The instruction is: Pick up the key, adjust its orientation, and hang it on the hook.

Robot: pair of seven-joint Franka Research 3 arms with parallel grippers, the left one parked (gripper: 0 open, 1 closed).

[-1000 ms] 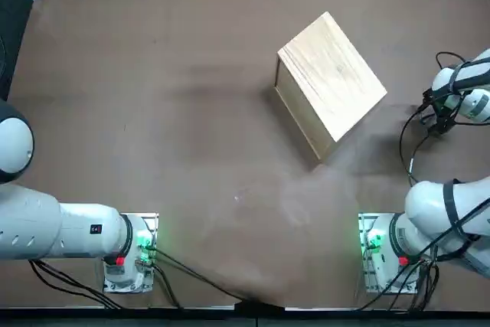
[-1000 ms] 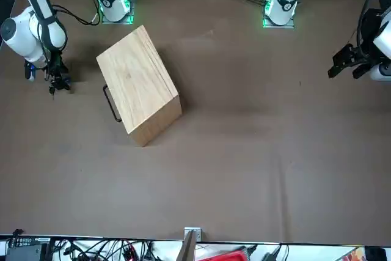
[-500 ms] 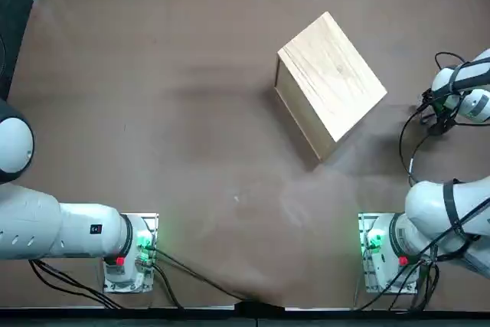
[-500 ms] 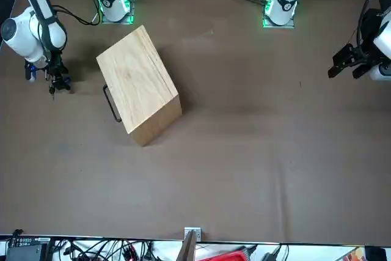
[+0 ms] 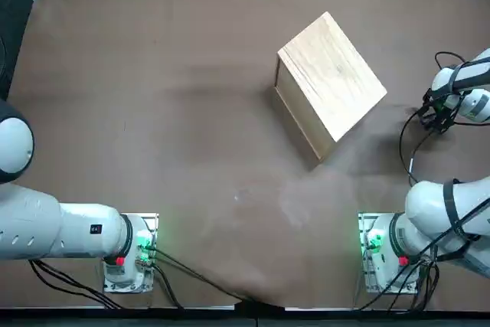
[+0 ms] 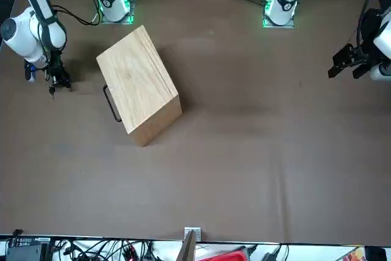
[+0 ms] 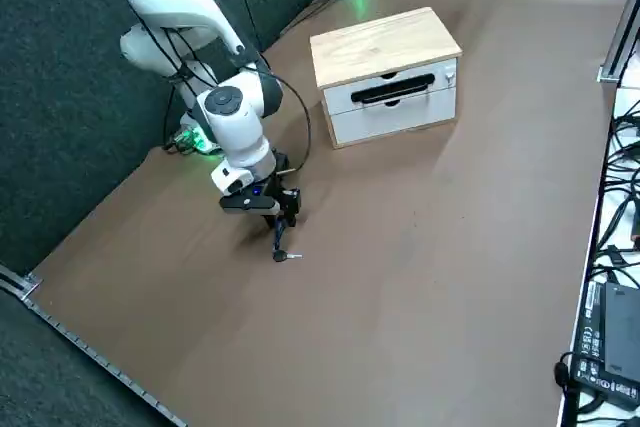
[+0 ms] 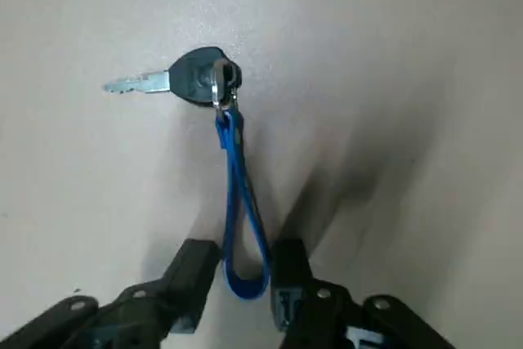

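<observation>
The key (image 8: 196,79) is a small dark-headed key with a silver blade on a blue strap loop (image 8: 239,202). My right gripper (image 8: 243,271) is shut on the lower end of that loop. In the right side view the gripper (image 7: 281,219) hangs low over the brown table, and the key (image 7: 285,255) is at the strap's end in the air above the surface. The front view shows the gripper (image 6: 59,81) left of the wooden box (image 6: 138,84). I cannot make out the hook for certain.
The wooden box (image 7: 385,57) has a drawer front with a dark handle (image 7: 396,91) facing the table's right side. Black cables (image 5: 417,132) trail from my right arm. Cables and gear line the table's far edge (image 6: 195,252).
My right gripper has crept slightly away from the table's far side between the earlier frames and now, still holding the strap. The box has not moved.
</observation>
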